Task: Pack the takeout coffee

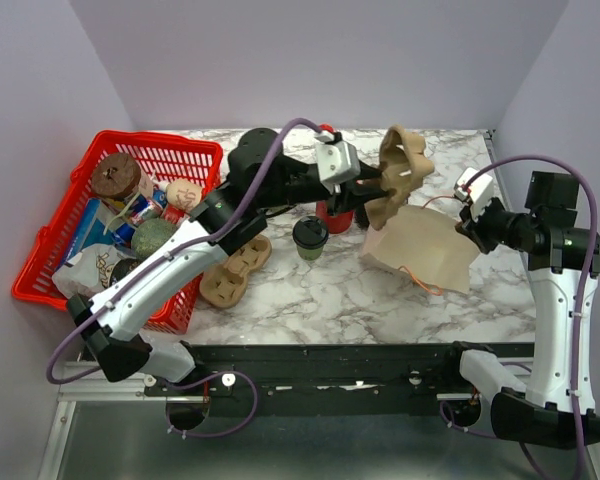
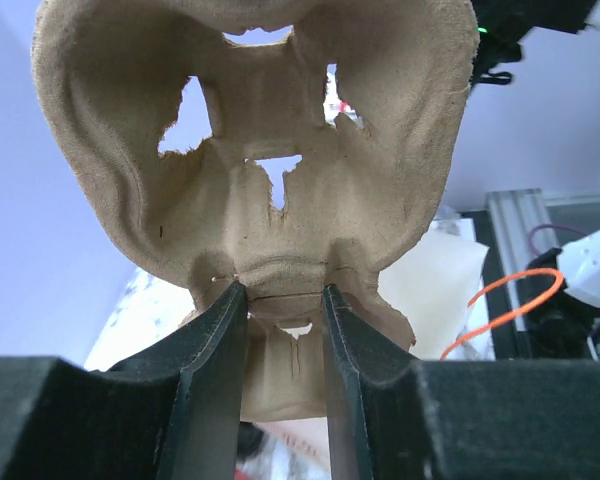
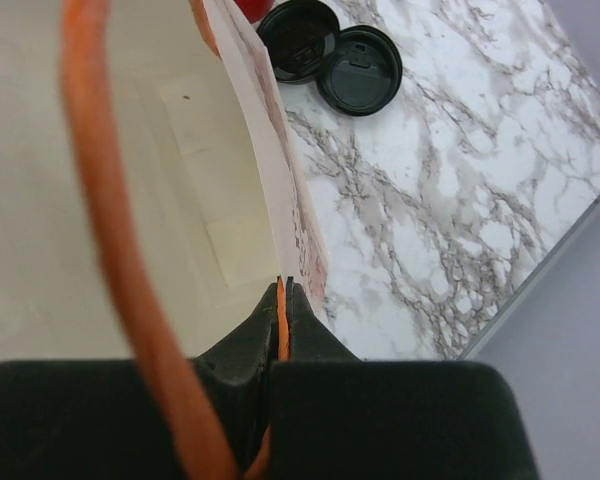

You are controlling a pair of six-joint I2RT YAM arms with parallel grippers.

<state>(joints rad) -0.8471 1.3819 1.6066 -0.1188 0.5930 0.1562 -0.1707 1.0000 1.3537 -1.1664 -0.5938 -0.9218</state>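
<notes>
Bright, even, diffuse light leaves only soft shadows on the white grey-veined marble tabletop (image 1: pixel 365 298), while the thick orange cord (image 3: pixel 113 230) at nine o'clock of the right wrist view is blurred.

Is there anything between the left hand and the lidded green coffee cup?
Yes. The red cup stands next to the coffee cup, on the side toward the left hand. Also, that hand is not free: it is closed on a pulp carrier, held above the table.
</notes>
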